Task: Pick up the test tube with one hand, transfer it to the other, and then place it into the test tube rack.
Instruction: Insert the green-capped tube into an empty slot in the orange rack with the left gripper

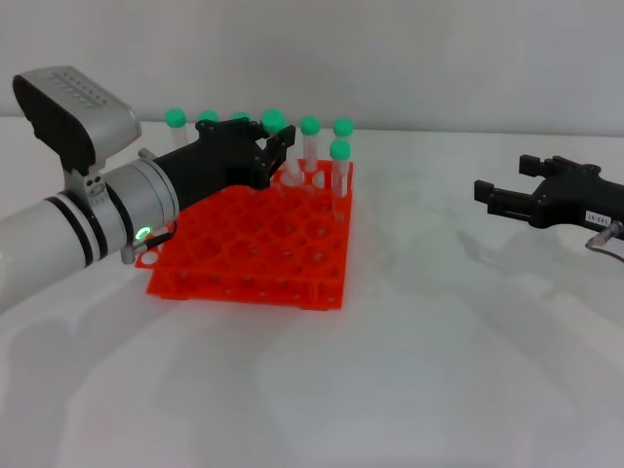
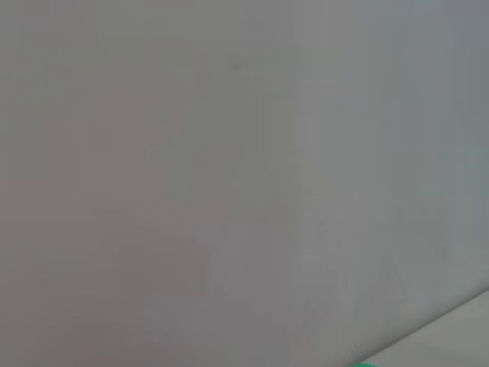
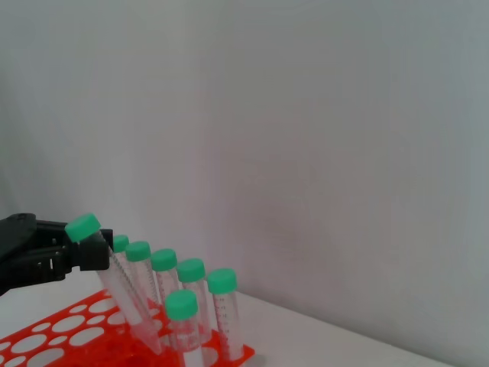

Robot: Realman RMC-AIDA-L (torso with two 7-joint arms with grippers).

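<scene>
Currently the left gripper [image 1: 276,146], the large black one on a silver wrist with a green light, reaches over the far end of the test tube rack [image 1: 255,246], which sits on the white worktop [image 1: 409,370]. Its fingers are clenched on the test tube [image 3: 114,279] just below the green cap. Seen from the right wrist camera, the tube is tilted, cap toward the gripper, tapered tip down at the rack's top tier among the holes; whether the tip has entered a hole cannot be told. Several other capped tubes [image 1: 339,174] stand upright in the rack's far rows, just beside the held one. Right gripper [image 1: 507,200], the slim all-black one, hangs above the worktop well apart from the rack on the robot's right, fingers released and holding nothing. Left wrist camera shows only a plain wall and a sliver of green at the frame's edge.
</scene>
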